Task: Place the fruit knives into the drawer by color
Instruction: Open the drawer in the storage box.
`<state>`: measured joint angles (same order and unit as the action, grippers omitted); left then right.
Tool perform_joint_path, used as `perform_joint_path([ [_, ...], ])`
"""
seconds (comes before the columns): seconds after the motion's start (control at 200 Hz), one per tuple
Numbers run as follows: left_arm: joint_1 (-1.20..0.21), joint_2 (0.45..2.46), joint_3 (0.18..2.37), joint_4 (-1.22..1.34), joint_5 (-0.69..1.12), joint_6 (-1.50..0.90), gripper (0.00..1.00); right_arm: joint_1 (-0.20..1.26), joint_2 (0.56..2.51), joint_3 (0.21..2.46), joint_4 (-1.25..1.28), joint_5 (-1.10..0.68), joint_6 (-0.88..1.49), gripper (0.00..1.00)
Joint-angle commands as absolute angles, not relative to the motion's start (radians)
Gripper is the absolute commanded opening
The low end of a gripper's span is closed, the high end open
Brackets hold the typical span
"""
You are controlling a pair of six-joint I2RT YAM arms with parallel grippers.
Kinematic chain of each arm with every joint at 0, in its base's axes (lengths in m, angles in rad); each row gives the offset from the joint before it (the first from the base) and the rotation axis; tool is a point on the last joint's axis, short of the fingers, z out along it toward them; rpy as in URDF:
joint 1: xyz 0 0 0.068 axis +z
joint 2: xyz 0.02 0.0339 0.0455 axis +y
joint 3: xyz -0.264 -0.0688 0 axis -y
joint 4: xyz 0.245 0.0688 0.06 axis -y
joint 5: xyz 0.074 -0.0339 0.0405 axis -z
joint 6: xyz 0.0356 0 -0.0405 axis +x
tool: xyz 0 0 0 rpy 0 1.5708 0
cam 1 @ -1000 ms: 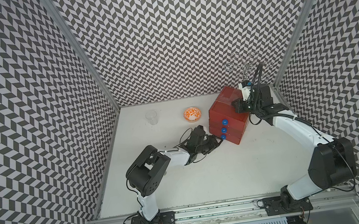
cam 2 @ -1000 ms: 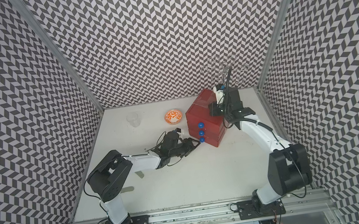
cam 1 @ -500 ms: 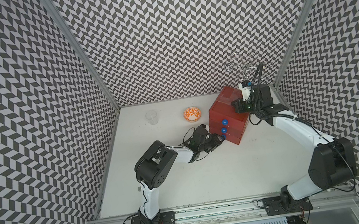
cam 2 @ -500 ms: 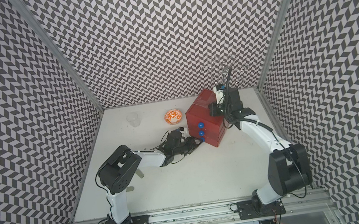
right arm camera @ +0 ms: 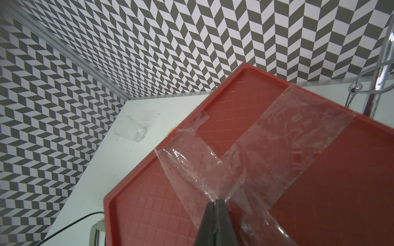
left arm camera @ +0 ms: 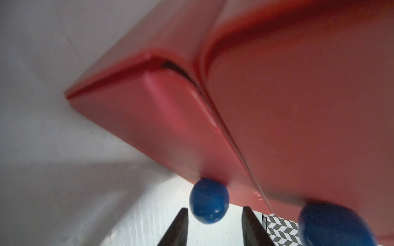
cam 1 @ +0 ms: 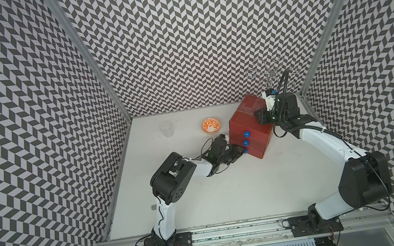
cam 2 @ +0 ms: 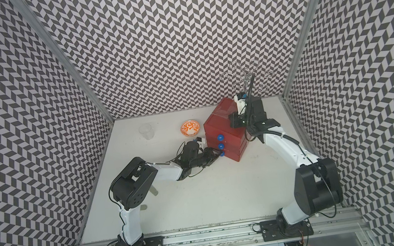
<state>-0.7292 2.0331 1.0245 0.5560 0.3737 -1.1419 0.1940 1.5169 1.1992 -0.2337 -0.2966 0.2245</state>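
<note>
The drawer is a red chest (cam 1: 244, 119) (cam 2: 219, 123) with three blue knobs; all three drawers look pushed in. My left gripper (cam 1: 242, 151) (left arm camera: 215, 208) is open, its two black fingers (left arm camera: 181, 225) standing either side of the bottom knob (left arm camera: 209, 200) (cam 2: 222, 154) with small gaps. My right gripper (right arm camera: 216, 202) (cam 1: 260, 117) is shut, and its tips rest on the taped top of the chest (right arm camera: 319, 191). Two small greyish fruit knives (cam 2: 154, 192) (cam 2: 143, 207) lie on the table by the left arm's elbow, partly hidden.
An orange-patterned bowl (cam 1: 211, 126) and a clear glass (cam 1: 166, 129) stand at the back of the white table (cam 1: 253, 199). A wire rack (cam 1: 271, 71) rises behind the chest. Patterned walls close in on three sides.
My left arm has reached forward until its fingers straddle the bottom knob, and its jaws have narrowed. The right arm has stayed put on the chest top.
</note>
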Motion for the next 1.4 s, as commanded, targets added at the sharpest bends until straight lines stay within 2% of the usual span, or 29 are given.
perform_joint_path([
  [0.0, -0.724, 2.063, 1.061, 0.596, 0.397, -1.143, 0.43, 0.188, 1.582, 1.120, -0.528, -0.235, 0.217, 0.01],
  [0.466, -0.725, 2.108, 1.066, 0.661, 0.434, -1.179, 0.42, 0.187, 1.587, 1.122, -0.531, -0.232, 0.216, 0.01],
  [0.631, -0.724, 2.124, 1.065, 0.706, 0.448, -1.195, 0.38, 0.187, 1.589, 1.123, -0.530, -0.234, 0.216, 0.01],
  [1.282, -0.729, 2.183, 1.057, 0.875, 0.496, -1.262, 0.38, 0.187, 1.597, 1.131, -0.532, -0.233, 0.216, 0.01],
  [1.397, -0.728, 2.187, 1.055, 0.881, 0.497, -1.268, 0.35, 0.187, 1.597, 1.127, -0.532, -0.233, 0.218, 0.01],
])
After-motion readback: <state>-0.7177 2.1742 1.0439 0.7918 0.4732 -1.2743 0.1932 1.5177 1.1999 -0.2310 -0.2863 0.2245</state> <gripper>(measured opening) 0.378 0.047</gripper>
